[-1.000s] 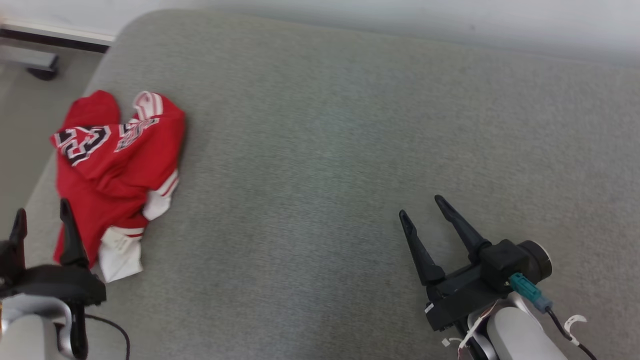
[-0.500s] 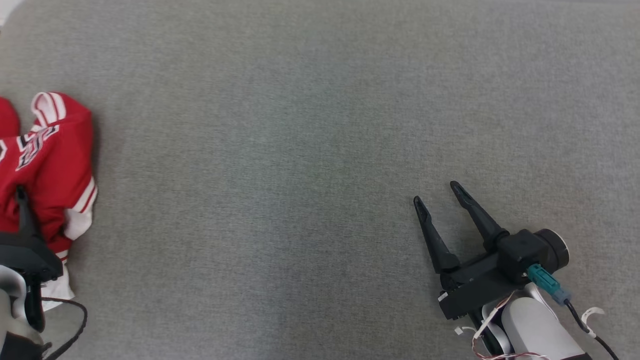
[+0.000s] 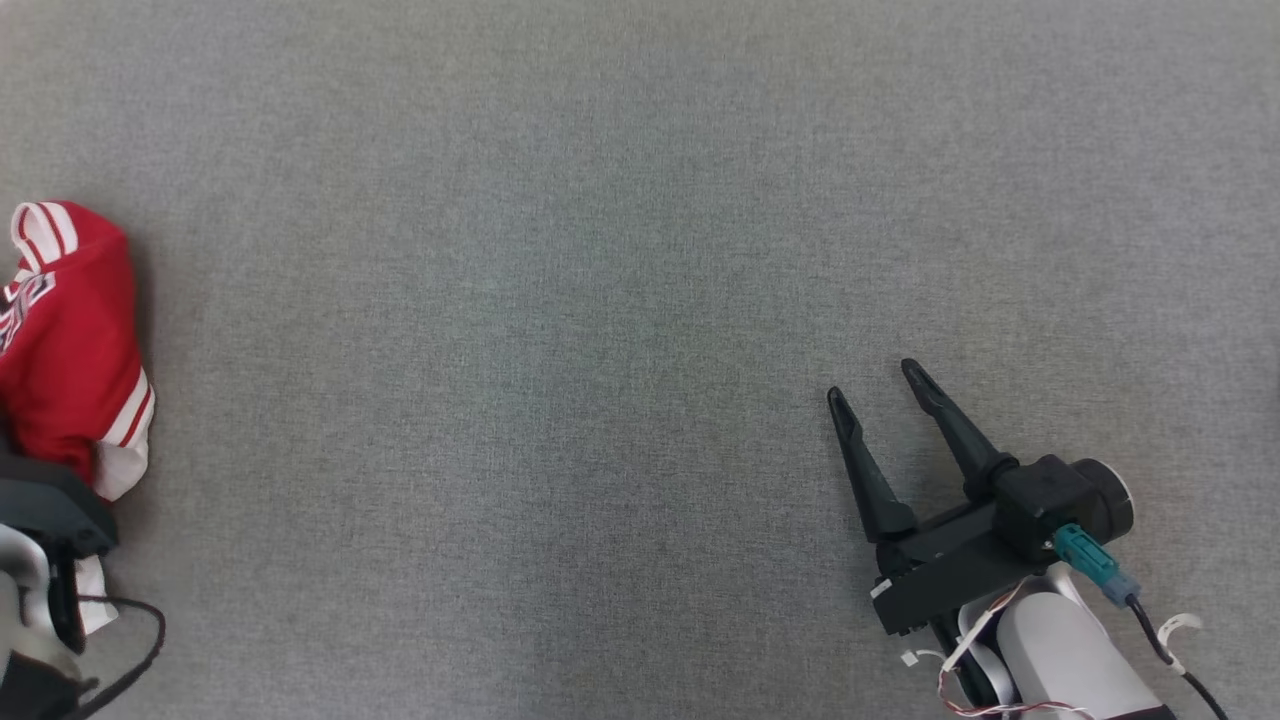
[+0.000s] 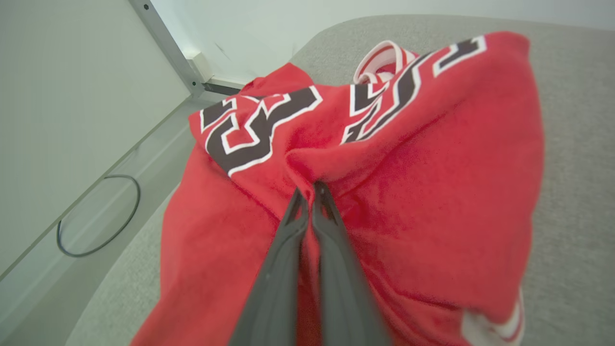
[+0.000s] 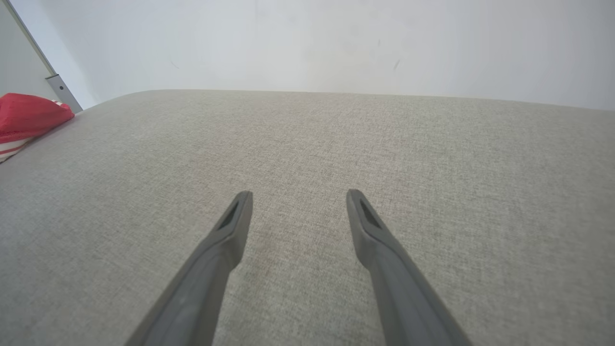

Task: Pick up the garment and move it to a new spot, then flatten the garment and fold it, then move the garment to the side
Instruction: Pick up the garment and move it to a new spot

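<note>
The garment (image 3: 65,330) is a crumpled red jersey with white striped trim and black-and-white lettering, lying at the far left of the grey padded surface (image 3: 560,300). In the left wrist view my left gripper (image 4: 309,190) is shut, its two fingers pinched together on a raised fold of the red garment (image 4: 408,192). My right gripper (image 3: 872,382) rests open over bare grey fabric at the lower right, far from the garment. The right wrist view shows its fingers spread wide (image 5: 299,193) with nothing between them, and the garment (image 5: 29,117) at the far left edge.
The padded surface ends just left of the garment; beyond that edge the left wrist view shows pale floor with a black cable loop (image 4: 98,216) and a metal rail (image 4: 163,43). A white wall (image 5: 307,43) runs behind the surface.
The head camera has swung right, so the garment now sits at the picture's left edge. My left gripper went from open beside the garment to shut on a fold. The right gripper stayed open.
</note>
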Motion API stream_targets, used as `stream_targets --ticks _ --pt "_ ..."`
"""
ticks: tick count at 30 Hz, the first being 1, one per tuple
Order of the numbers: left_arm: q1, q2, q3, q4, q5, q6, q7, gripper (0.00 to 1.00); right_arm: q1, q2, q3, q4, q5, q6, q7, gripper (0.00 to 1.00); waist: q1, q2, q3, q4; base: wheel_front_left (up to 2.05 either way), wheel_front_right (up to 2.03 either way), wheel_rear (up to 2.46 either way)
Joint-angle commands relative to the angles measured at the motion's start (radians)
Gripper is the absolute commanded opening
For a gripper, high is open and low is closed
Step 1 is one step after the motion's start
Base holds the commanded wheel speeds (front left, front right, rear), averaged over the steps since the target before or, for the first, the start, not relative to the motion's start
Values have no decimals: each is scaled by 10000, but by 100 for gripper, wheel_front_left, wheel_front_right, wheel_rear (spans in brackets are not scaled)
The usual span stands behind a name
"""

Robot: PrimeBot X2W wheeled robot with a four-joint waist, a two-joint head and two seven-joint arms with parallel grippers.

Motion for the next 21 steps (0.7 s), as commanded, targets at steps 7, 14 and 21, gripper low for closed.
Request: stream_targets --ticks 7,14,21 --pt "-446 214 -267 -932 230 -272 -123 0 108 478 -92 208 62 -23 1 100 -1 -1 -600 -136 0 0 0" --pt "-744 -160 -642 -2668 286 -509 -114 0 172 888 -211 439 150 -23 -1 100 -1 -1 -1177 -616 0 0 0" --pt "-705 -1288 -1326 -3894 -130 -733 -116 0 315 1198 -513 617 201 -23 -1 100 -1 -1 -1572 -1363 0 0 0"
